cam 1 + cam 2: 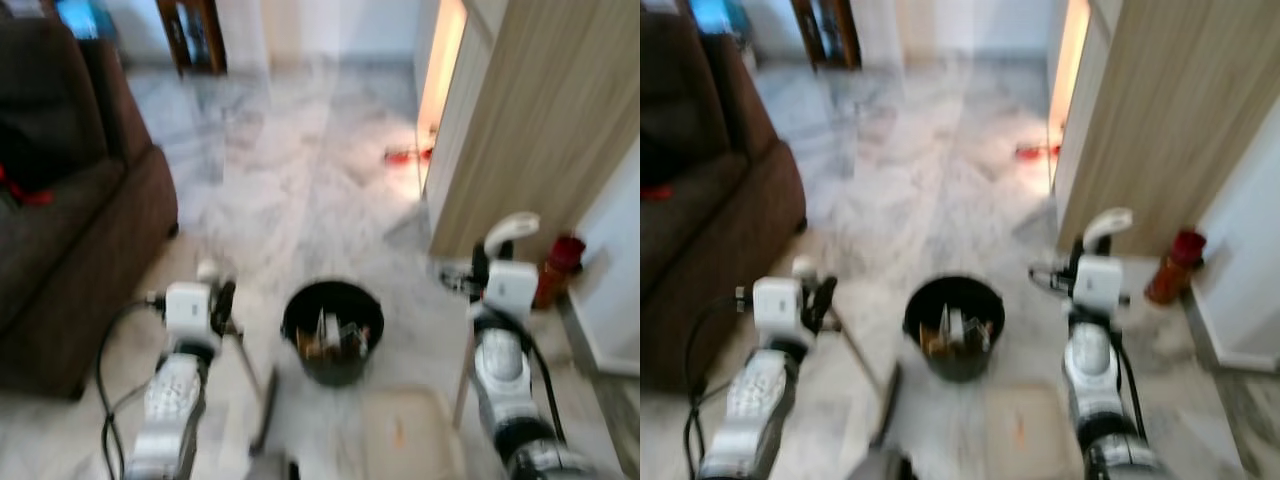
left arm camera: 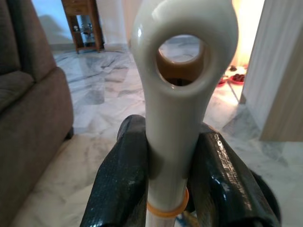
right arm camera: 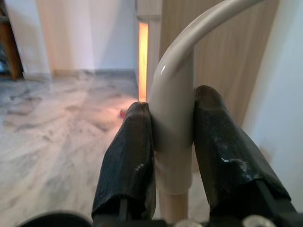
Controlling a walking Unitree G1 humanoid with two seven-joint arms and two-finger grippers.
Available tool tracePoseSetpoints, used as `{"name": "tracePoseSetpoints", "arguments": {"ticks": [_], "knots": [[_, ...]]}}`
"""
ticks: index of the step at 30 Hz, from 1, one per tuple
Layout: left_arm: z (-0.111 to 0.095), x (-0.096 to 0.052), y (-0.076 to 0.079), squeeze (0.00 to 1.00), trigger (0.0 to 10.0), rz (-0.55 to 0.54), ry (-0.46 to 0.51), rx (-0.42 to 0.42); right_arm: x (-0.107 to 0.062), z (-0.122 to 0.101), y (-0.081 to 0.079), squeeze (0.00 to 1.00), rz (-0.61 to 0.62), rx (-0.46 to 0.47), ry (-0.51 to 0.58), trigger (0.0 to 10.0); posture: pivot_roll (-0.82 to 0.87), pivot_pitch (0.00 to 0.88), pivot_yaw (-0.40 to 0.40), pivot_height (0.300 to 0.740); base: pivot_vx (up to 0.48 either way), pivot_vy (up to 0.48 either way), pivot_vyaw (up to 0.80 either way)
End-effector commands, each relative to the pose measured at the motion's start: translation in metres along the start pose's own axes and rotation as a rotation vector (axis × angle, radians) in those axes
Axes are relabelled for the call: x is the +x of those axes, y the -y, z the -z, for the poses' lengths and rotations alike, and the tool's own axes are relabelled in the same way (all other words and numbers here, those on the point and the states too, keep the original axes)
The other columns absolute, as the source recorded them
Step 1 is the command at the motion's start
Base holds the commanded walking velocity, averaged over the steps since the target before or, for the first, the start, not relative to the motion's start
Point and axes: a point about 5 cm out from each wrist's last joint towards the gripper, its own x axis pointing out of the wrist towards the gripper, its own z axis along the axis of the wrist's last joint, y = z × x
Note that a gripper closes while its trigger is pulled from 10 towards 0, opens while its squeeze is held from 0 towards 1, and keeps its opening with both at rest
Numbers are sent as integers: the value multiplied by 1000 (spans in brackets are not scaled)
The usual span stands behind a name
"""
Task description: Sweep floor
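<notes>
black bin (image 1: 333, 330) between both arms

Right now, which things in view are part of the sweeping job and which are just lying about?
Job:
- broom handle, clamped in the left gripper
- curved handle, clamped in the right gripper
- black bin holding rubbish, between the arms
- marble floor

Lying about:
- brown sofa
- red bottle by the wooden panel
- wooden cabinet

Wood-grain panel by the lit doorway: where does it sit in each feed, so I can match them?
Left eye view: the wood-grain panel stands at upper right.
Right eye view: upper right again.
Left wrist view: off to one side, beyond the looped handle.
Right wrist view: directly behind the curved handle.
Shared landmark: the lit gap along the panel's edge.
</notes>
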Motion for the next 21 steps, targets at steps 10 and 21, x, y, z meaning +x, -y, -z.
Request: {"name": "tracePoseSetpoints", "arguments": {"ticks": [10,21], "knots": [[-10,4,2,0,10000,2,51,-1,8,-10,2,0,3,9,49,10000,87,62,40,740,-268,0,0],[-10,5,1,0,10000,-4,46,9,8,-9,-1,0,-18,18,29,10000,86,57,41,740,-169,0,0]]}}
